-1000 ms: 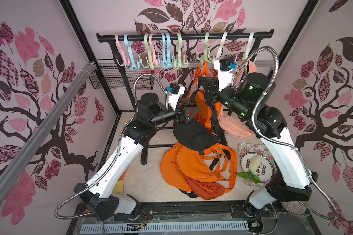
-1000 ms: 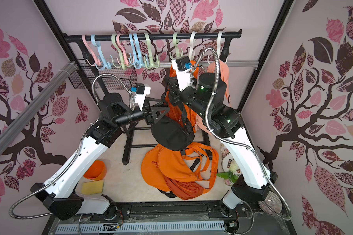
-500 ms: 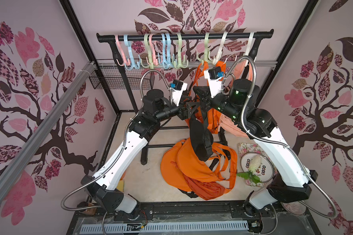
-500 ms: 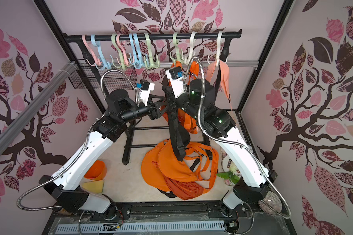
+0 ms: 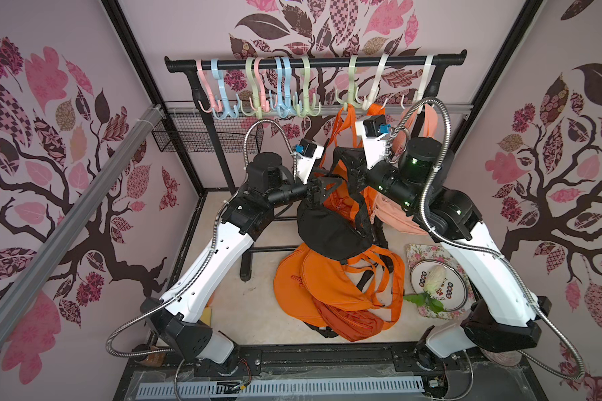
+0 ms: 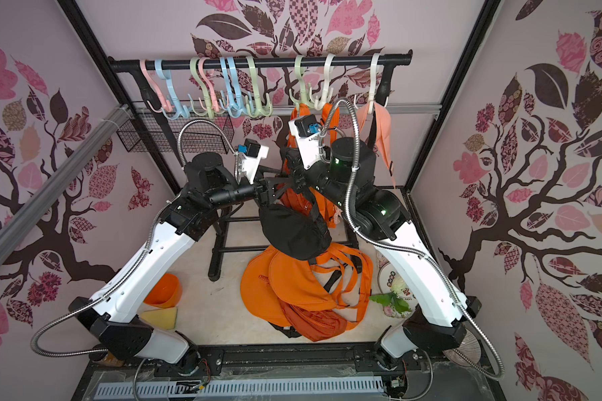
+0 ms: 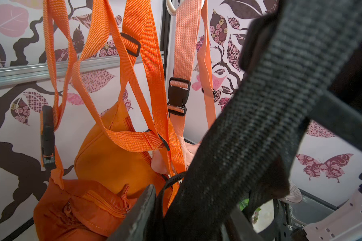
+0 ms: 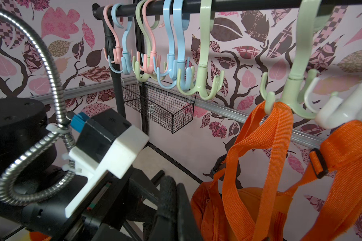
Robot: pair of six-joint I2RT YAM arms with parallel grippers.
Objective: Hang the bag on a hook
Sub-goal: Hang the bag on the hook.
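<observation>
The black bag (image 5: 331,229) hangs in the air between the two arms, above the pile of orange bags (image 5: 327,284) on the tabletop (image 5: 251,312) and in front of the rack. Its pouch lies broadside, long axis roughly 10 to 4 o'clock in both top views, with the black strap (image 7: 249,125) rising from it towards 12.

The right claw (image 5: 351,170) is clamped tight on that strap, and the webbing shows at the base of its wrist view. The left claw (image 5: 318,189) sits at the pouch's 10 o'clock corner. Its wrist view shows the strap running between its fingers (image 7: 142,212), but I cannot tell whether they pinch it or merely stand around it.

The stretch of strap between the claws runs about 6 to 12 o'clock, nearly square to the rail (image 5: 329,60). The nearest free hook, the pale green hook (image 5: 306,106), lies at 12 o'clock from the left claw and about 11 from the right, higher than both. The next green hook (image 5: 349,99) carries an orange strap already, and the hanging orange bag (image 7: 113,158) and peach bag (image 5: 393,215) crowd the rail's 3 o'clock end.

So the lift probably goes up and towards 11, the right arm being nearer the free prongs. The strap loop likely has to be spread between the claws to drop over a prong
</observation>
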